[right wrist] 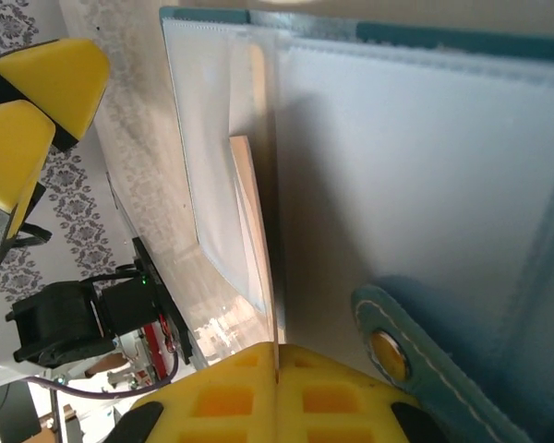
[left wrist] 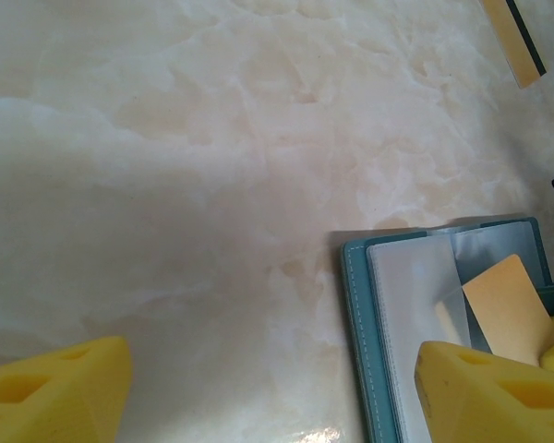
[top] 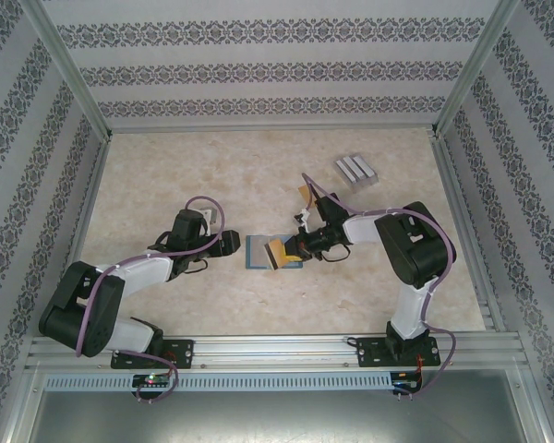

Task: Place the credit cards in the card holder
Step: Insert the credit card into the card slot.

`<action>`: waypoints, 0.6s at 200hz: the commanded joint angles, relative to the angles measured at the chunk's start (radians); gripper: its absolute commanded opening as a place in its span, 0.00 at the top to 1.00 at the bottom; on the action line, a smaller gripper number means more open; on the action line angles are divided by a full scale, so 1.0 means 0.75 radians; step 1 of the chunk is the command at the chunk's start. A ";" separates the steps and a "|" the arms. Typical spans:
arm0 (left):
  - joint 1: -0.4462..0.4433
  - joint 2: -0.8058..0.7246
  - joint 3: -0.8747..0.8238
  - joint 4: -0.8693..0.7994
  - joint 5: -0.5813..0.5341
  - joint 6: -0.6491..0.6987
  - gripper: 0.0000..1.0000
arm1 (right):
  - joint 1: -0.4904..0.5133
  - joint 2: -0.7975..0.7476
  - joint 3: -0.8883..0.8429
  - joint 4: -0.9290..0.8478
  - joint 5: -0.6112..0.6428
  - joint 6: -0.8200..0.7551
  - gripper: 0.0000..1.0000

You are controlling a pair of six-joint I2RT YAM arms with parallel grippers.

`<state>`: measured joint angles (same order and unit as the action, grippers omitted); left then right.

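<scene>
My right pincer (right wrist: 275, 358) clamps the orange-gold card (right wrist: 251, 217); if skewed into the teal card holder (right wrist: 425, 37) ahead, it could buckle.

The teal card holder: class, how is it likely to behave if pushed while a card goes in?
Lying open and flat on the glossy table, the card holder will probably slide rather than tip. Its clear pocket looks thin, film-like: likely floppy against the card.

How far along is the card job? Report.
Done: the holder lies open. In hand: the right hand pinches a card, its end at a clear pocket. Left: seating it, then the striped card on the table.
</scene>
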<state>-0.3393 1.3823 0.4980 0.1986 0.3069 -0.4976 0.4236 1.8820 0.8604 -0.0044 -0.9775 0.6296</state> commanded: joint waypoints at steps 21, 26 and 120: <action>-0.014 -0.005 0.038 0.000 -0.005 0.009 0.19 | 0.016 -0.008 -0.069 0.184 0.135 0.157 0.94; -0.012 -0.010 0.038 -0.006 -0.013 0.008 0.19 | 0.016 -0.004 -0.072 0.204 0.143 0.172 0.94; -0.013 0.015 0.047 0.000 0.018 -0.011 0.19 | 0.122 0.007 -0.083 0.392 0.289 0.366 0.79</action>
<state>-0.3393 1.3823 0.5022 0.1959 0.3107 -0.4984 0.4900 1.8820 0.8150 0.2543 -0.8333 0.8516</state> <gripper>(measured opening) 0.808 0.180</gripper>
